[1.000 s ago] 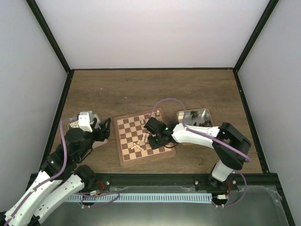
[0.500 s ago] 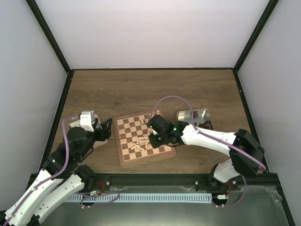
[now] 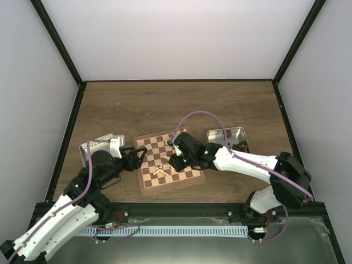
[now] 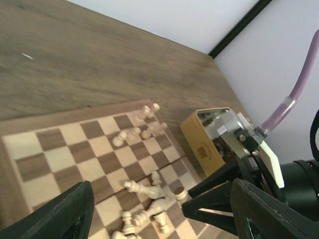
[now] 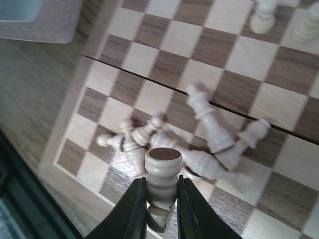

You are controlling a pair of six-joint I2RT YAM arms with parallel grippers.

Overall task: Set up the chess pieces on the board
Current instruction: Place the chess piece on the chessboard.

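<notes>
The board (image 3: 144, 186) lies at the table's middle, its rim also in the left wrist view (image 4: 10, 130) and the right wrist view (image 5: 55, 164). Several cream chess pieces (image 3: 161, 170) lie toppled in a heap on its near squares (image 4: 142, 189) (image 5: 207, 117). A few more sit near the far corner (image 4: 133, 134) (image 5: 263, 19). My right gripper (image 3: 175, 160) (image 5: 161, 185) is shut on one cream piece (image 5: 162, 172) (image 4: 180, 193), base outward, just above the heap. My left gripper (image 3: 141, 156) (image 4: 159, 219) hangs open over the board's left edge, holding nothing.
A silver tin (image 3: 227, 137) with dark pieces stands right of the board, its gold side (image 4: 204, 144) showing in the left wrist view. Another tin (image 3: 97, 147) sits at the left behind my left arm. Black frame posts edge the table.
My left arm has swung right, bringing its open gripper from beside the left tin to the board's left edge. The right gripper shifted slightly, still holding its piece.
</notes>
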